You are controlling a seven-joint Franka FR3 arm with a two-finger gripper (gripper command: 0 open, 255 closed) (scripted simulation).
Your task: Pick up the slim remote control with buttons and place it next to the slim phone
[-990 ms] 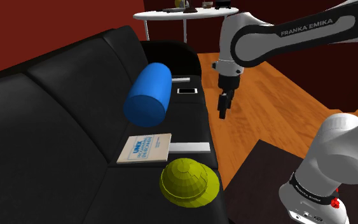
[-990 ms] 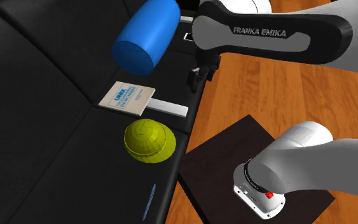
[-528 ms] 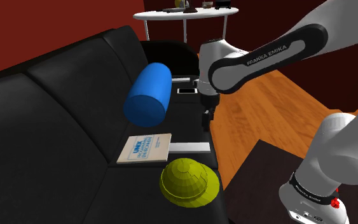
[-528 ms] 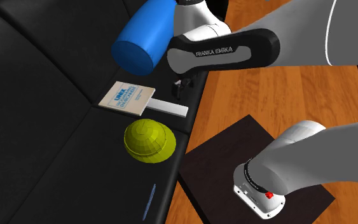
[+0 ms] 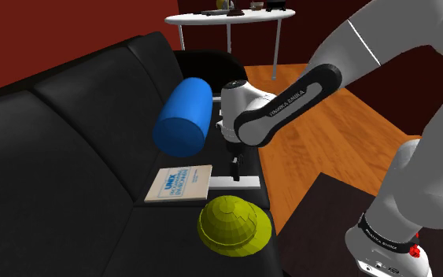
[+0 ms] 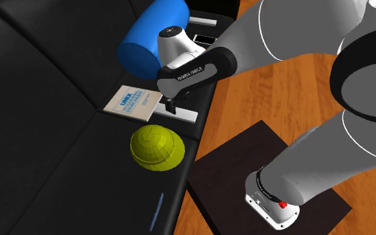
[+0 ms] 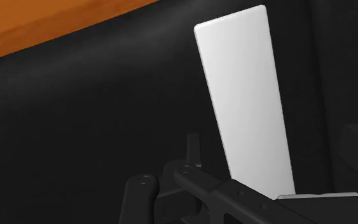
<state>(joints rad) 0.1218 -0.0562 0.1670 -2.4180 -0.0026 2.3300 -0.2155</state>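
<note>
All-black two-finger gripper [image 5: 235, 167] hangs just over thin white slab remote [image 5: 247, 183], jaws apart, nothing held.
Remote lies mid shoulder view at front edge of black padded sofa [image 5: 70, 142], just beside white book w/ blue print [image 5: 180, 183], near yellow-green domed hat [image 5: 234, 224]. Risks, my guess: slab is thin & flat, so tips may skid over it or dig into the cushion; a nudge could send it off the edge onto wood floor [image 5: 330, 126]; book may snag. Route to slim dark-screened phone [image 6: 205, 42], upper centre of 2nd ext. view, passes blue cylinder bolster [image 5: 182, 116]. Room: dark red wall [image 5: 23, 39], white round table [image 5: 231, 17] at top.
</note>
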